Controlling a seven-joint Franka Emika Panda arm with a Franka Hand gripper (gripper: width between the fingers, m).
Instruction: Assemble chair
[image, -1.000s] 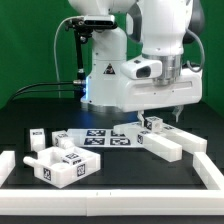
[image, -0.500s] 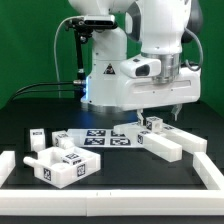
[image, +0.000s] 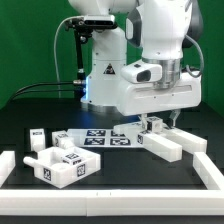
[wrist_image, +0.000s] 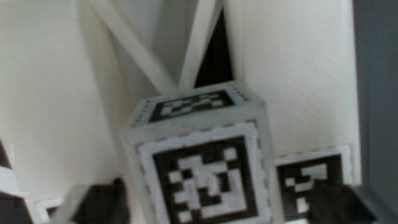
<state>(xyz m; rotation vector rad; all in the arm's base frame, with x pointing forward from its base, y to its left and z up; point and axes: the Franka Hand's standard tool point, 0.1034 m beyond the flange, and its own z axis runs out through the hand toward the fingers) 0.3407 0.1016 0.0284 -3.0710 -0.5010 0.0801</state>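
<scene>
Where the arm (image: 150, 60) points down, exterior view's right: the end effector (image: 157, 121) sits low over a small tagged block (image: 155, 126), one finger on each side of it.
End effector state: open, cannot tell whether moving; the fingers straddle the block, but do not grip it.
Small tagged block: a chair part, upright on the desk (image: 120, 165), far right, just beyond the long bar.
Wrist view: the same block (wrist_image: 199, 150) fills the middle, with black-and-white tags on its top and front faces; blurred white surfaces rise on both sides.
Long bar (image: 172, 145): a white chair part, lying flat and angled, near side of the small tagged block and just beside it.
Stepped piece (image: 65, 165): the largest chair part, near left, tags on top, well apart from the end effector.
Lone block (image: 38, 138): a small white chair part, far left, near the stepped piece.
Marker board (image: 95, 137): flat on the desk, between the lone block and the small tagged block.
Border rails (image: 110, 192): low and white, along the near, left and right edges of the desk.
</scene>
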